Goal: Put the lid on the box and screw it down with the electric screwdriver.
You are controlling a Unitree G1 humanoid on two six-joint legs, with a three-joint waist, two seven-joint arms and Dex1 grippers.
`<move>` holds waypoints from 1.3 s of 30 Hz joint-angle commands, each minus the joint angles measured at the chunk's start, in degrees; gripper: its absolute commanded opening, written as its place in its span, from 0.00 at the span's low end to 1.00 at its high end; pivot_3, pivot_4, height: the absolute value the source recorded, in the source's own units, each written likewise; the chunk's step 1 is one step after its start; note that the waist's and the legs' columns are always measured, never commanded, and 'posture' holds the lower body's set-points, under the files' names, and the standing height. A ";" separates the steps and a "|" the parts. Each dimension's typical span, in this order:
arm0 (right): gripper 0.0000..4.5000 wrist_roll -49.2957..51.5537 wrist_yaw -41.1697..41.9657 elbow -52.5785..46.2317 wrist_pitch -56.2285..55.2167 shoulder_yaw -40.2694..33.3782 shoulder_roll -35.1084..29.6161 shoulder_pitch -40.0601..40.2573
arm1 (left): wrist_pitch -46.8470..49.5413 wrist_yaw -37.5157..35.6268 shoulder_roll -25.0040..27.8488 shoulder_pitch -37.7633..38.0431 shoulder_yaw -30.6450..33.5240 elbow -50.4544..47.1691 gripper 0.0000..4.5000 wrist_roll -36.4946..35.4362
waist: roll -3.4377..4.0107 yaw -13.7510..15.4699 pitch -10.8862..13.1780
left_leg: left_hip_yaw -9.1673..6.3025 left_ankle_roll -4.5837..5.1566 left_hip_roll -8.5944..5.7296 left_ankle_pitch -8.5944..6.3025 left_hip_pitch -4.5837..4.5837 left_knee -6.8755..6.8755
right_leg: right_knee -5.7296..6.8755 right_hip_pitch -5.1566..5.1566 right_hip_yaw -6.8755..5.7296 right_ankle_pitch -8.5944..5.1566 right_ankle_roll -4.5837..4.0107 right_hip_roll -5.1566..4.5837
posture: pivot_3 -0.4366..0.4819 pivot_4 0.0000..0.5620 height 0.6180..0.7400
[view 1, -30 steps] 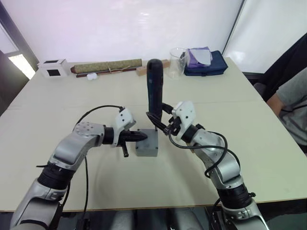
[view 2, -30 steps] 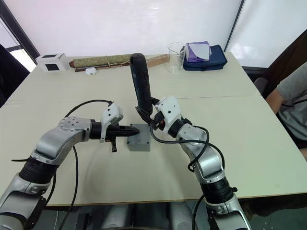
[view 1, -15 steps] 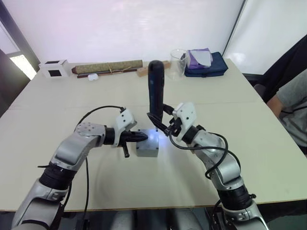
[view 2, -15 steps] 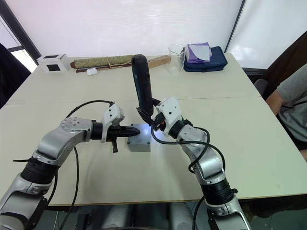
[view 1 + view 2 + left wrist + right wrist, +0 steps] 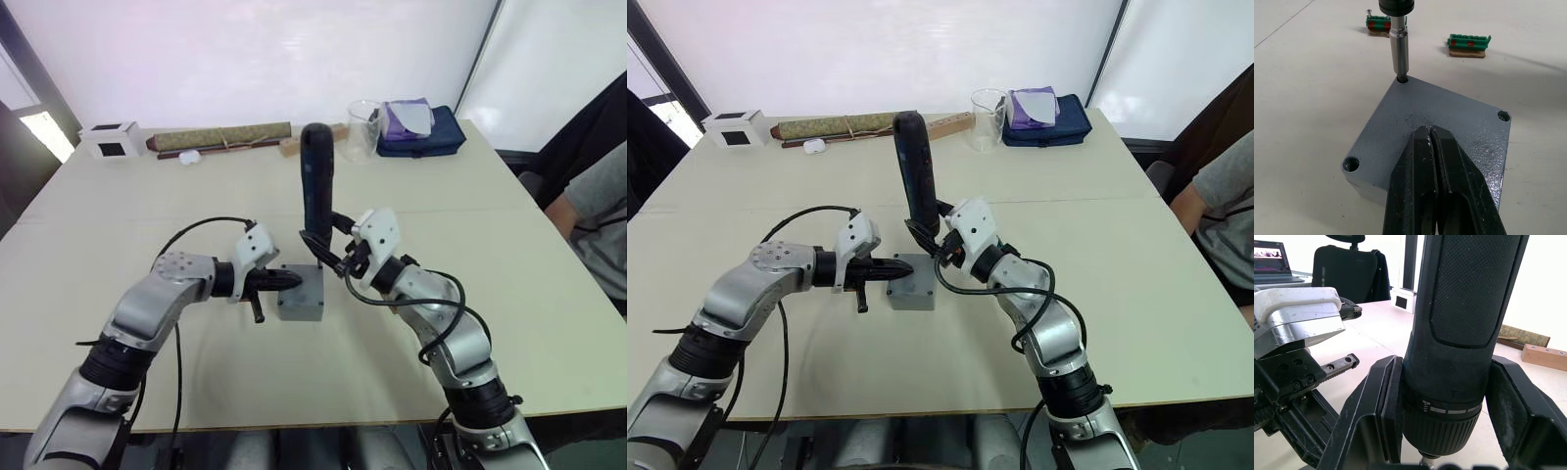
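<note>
The grey lid (image 5: pixel 1449 115) lies on the grey box (image 5: pixel 299 309), which stands at the table's middle. My left gripper (image 5: pixel 1432 143) is shut with nothing in it, and its tips rest over the lid's top from the left side. My right gripper (image 5: pixel 329 253) is shut on the black electric screwdriver (image 5: pixel 315 186) and holds it upright. The metal bit (image 5: pixel 1399 54) stands in the screw hole at one lid corner. Two other corner holes show on the lid. The box's inside is hidden by the lid.
Along the table's far edge stand a white cube (image 5: pixel 108 139), a rolled mat (image 5: pixel 223 135), a wooden block (image 5: pixel 290 144), a clear beaker (image 5: pixel 362 127) and a blue pouch (image 5: pixel 419 129). Two green terminal blocks (image 5: pixel 1467 41) lie to the right of the box. A person (image 5: pixel 598 215) sits at the right.
Half a second ago a bluish light glowed at the screwdriver's tip on the lid; it is off now. Both arms stay where they were.
</note>
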 commanded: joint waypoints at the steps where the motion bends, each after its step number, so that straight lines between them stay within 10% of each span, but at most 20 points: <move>1: 0.46 2.28 1.60 -2.32 6.32 -0.51 -1.73 -1.17 | 0.94 0.38 -0.13 1.49 -0.79 -0.09 0.00 0.51 | 0.01 0.08 0.01 | 0.00 0.00 0.00 0.00 0.00 -0.03 | -0.01 -0.01 0.00 0.02 -0.03 0.00 | 0.48 0.27 1.00; 11: 0.46 21.75 -2.91 -11.72 29.79 -18.90 -5.32 -21.91 | 1.23 0.89 -1.40 3.04 1.47 0.90 0.00 -1.18 | 0.30 0.13 0.43 | 0.05 -0.01 -0.02 0.01 -0.23 -0.25 | -0.13 -0.31 0.01 0.11 -0.09 -0.06 | 0.48 0.27 1.00; 16: 0.46 34.74 -1.23 1.29 61.57 -32.82 -19.64 -40.18 | 4.77 0.52 -3.80 -0.34 11.93 1.27 0.00 -11.15 | 0.31 0.47 0.92 | 0.01 0.00 -0.03 0.02 -0.44 -0.28 | -0.14 -0.49 -0.05 0.16 -0.16 -0.10 | 0.48 0.27 1.00; 24: 0.46 32.75 7.11 17.94 71.01 -20.08 -48.87 -23.74 | 7.12 -9.36 4.60 -5.62 7.12 -10.61 0.00 -15.09 | 0.42 0.47 1.17 | -0.11 0.00 -0.39 0.02 -1.58 -0.27 | -0.46 -1.30 -0.26 0.26 0.04 -0.46 | 0.48 0.27 1.00; 39: 0.46 22.37 17.44 29.93 60.34 -1.92 -54.33 -20.01 | 4.34 -7.94 4.01 -5.33 1.42 -12.34 0.00 -11.30 | 0.67 -1.41 1.44 | -0.08 0.01 -0.41 0.05 -1.94 0.06 | -0.04 -2.02 0.32 0.43 0.36 -0.09 | 0.48 0.27 1.00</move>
